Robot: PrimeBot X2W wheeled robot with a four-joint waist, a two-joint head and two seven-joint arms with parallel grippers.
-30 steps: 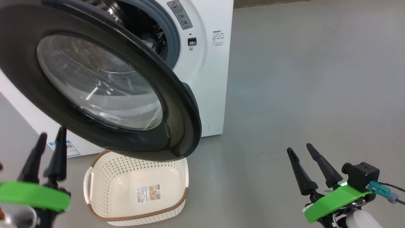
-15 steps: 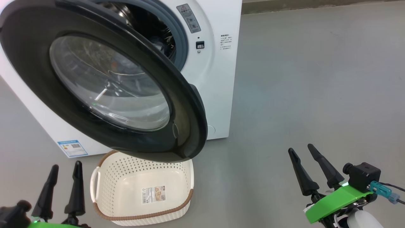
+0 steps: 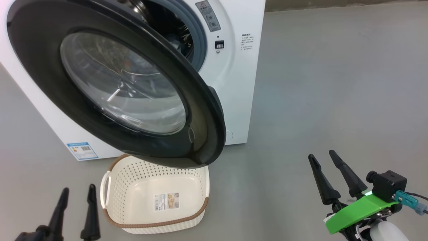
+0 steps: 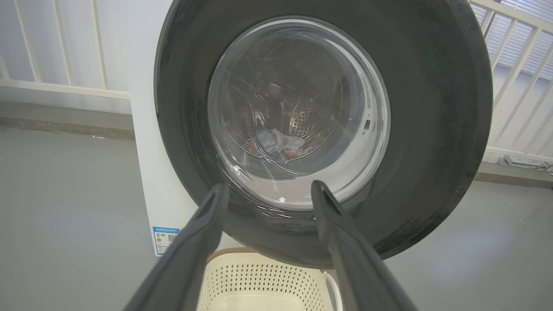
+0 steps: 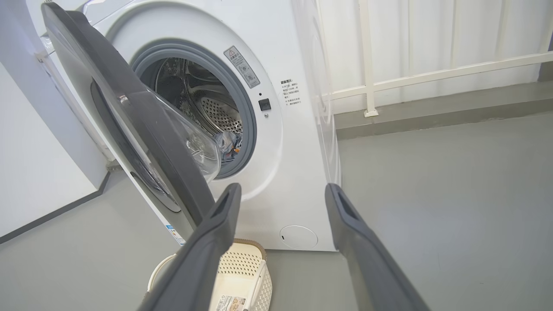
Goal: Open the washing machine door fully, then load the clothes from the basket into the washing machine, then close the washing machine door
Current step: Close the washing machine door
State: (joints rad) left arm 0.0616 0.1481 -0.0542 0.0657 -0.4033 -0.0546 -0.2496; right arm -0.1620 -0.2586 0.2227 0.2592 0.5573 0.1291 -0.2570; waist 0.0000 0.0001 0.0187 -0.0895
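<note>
The white washing machine has its black washing machine door swung partway out, hanging over the basket. The cream basket sits on the floor with just a label sticker on its bottom. Light-blue clothes lie in the steel drum; the left wrist view shows them through the door glass. My left gripper is open, low at the lower left, left of the basket and apart from the door. Over bare floor at the lower right, my right gripper is open and holds nothing.
Grey floor stretches to the right of the machine. A white railing and a low kerb run behind the machine. A white wall or panel stands on the machine's other side.
The head camera has shifted, moving the whole picture right. My left gripper has dropped from beside the door's lower edge to the bottom corner. Door, basket and right gripper keep their places.
</note>
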